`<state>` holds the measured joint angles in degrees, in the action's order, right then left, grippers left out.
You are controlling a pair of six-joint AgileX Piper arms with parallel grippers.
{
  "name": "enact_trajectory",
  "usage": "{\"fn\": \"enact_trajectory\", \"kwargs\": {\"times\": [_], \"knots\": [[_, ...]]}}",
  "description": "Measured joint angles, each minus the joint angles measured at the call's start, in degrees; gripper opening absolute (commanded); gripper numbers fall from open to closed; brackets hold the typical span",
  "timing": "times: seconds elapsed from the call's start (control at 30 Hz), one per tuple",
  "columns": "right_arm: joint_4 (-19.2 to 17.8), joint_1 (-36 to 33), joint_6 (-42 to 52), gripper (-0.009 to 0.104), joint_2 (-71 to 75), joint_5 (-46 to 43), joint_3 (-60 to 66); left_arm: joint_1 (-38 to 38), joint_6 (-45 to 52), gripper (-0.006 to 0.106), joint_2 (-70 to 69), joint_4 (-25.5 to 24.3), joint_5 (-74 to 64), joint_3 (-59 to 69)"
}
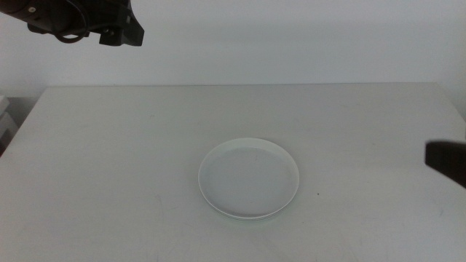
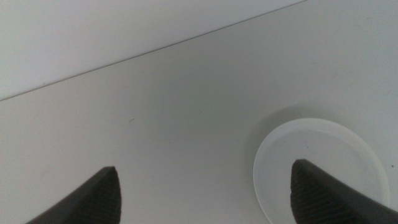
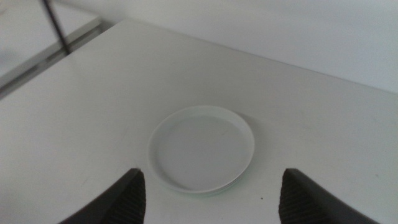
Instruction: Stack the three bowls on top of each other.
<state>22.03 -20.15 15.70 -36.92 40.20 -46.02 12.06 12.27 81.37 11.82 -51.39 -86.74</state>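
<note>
1. The left claw [image 2: 205, 193] hangs high and spread wide, empty, up beyond the far left of the shallow white round dish [image 1: 248, 178].
2. The right claw [image 3: 211, 196] is spread too, holding nothing, off to the dish's right and seemingly the nearer arm.
3. That dish sits mid-bench [image 1: 109, 160]; a faint green edge shows beneath it, so I judge the bowls already nested.
4. Round, it has no long axis.

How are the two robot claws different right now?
The left gripper shows at the middle view's top left; the right gripper at its right edge. The white bowl appears centred between the right gripper's jaws, but partly behind one jaw of the left gripper. Both are open and hold nothing.
</note>
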Motion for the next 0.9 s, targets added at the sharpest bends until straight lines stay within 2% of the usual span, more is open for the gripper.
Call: {"fn": "enact_trajectory", "kwargs": {"times": [0.13,0.23,0.33,0.43,0.6,0.73,0.9], "knots": [[-3.83,0.00,-7.20,0.055,-6.05,-4.60,-0.31,0.00,0.00,0.097,0.00,-0.20,0.00,0.00],[-8.10,1.22,-12.70,0.055,-12.28,-5.66,-2.67,0.00,-0.71,0.097,-0.06,-1.47,-0.07,0.00],[-11.61,5.25,-17.42,0.054,-17.23,-5.61,-6.36,0.00,-1.63,0.097,-1.18,-2.88,0.27,1.26],[-13.04,11.58,-18.23,0.053,-19.93,-5.42,-9.16,0.00,-2.42,0.097,-4.41,-3.82,2.32,4.99],[-11.27,20.59,-11.64,0.052,-19.33,-4.14,-9.41,0.00,-2.56,0.097,-12.50,-4.29,9.48,15.00],[-7.38,21.13,-5.99,0.052,-14.78,-6.37,-4.67,0.00,-2.56,0.097,-18.94,-4.29,16.42,25.32],[-4.54,21.17,-1.17,0.052,-3.71,-14.82,6.76,0.00,-2.56,0.097,-28.46,-4.02,27.92,40.61]]}}
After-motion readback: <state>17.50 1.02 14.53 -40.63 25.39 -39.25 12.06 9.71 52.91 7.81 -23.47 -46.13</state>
